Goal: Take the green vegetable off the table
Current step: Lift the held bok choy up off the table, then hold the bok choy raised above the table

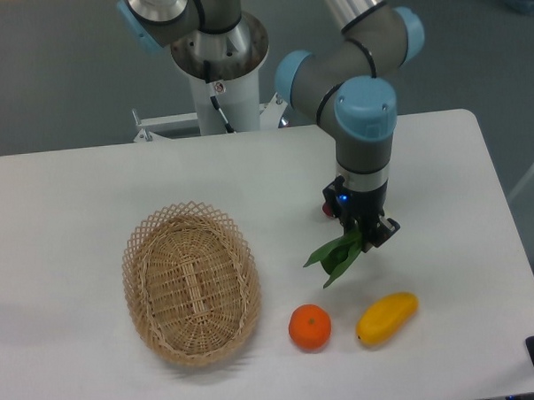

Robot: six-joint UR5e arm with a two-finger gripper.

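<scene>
The green vegetable (334, 255) has dark green leaves that hang down and to the left from my gripper (361, 238). Its pale stalk end is hidden between the fingers. My gripper is shut on the vegetable's stalk end, right of the table's (63, 209) middle. The leaves appear lifted slightly above the tabletop, though I cannot tell for sure whether the leaf tips touch it.
A woven oval wicker basket (192, 282) lies empty at the left. An orange fruit (310, 327) and a yellow mango-like fruit (387, 318) lie near the front edge, just below the gripper. A small red object (328, 208) shows behind the gripper. The robot's base (219, 69) stands at the back.
</scene>
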